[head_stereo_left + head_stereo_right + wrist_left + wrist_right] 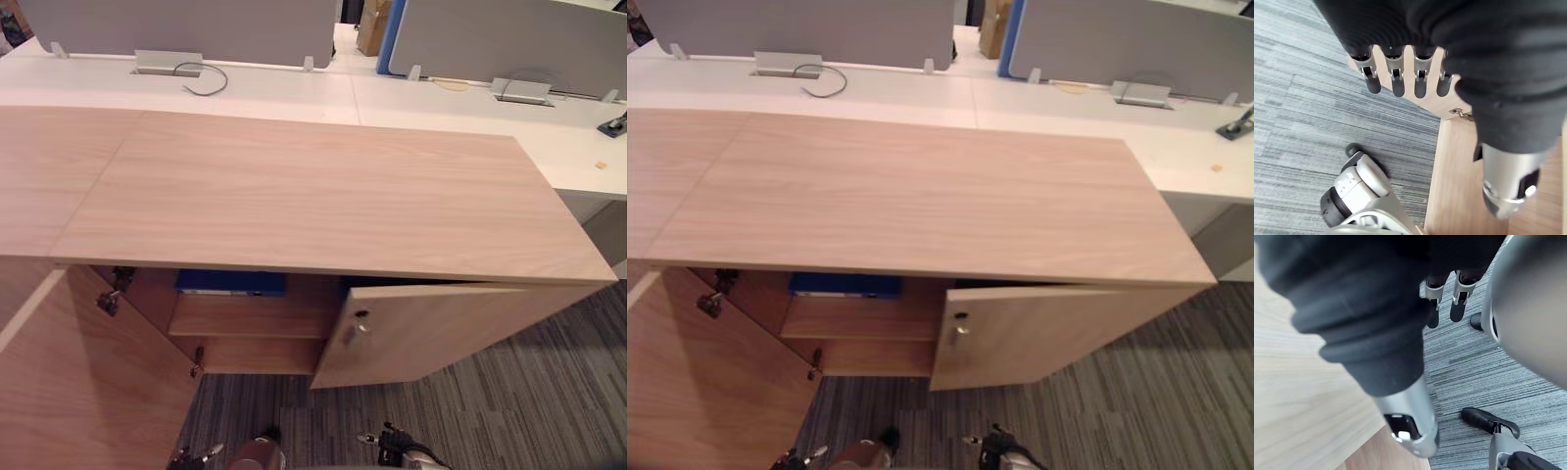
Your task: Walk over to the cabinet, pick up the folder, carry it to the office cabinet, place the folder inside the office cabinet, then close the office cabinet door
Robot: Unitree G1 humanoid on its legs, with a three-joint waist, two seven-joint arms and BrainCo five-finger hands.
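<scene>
Tilted and empty, the left hand's (1400,73) fingers sit just beside the open left door (1459,176). The right hand (1459,296) is relaxed and empty, its fingers by a wooden panel (1293,382). The blue folder (230,282) lies well apart from both hands' fingers, on the office cabinet's (323,196) shelf.

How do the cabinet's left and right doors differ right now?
The left door stands swung wide open; the right door is only part open, angled out from the front. The left door shows its inner face with metal hinges; the right door shows its outer face with a small metal lock near its free edge. Both are light wood like the cabinet top.
</scene>
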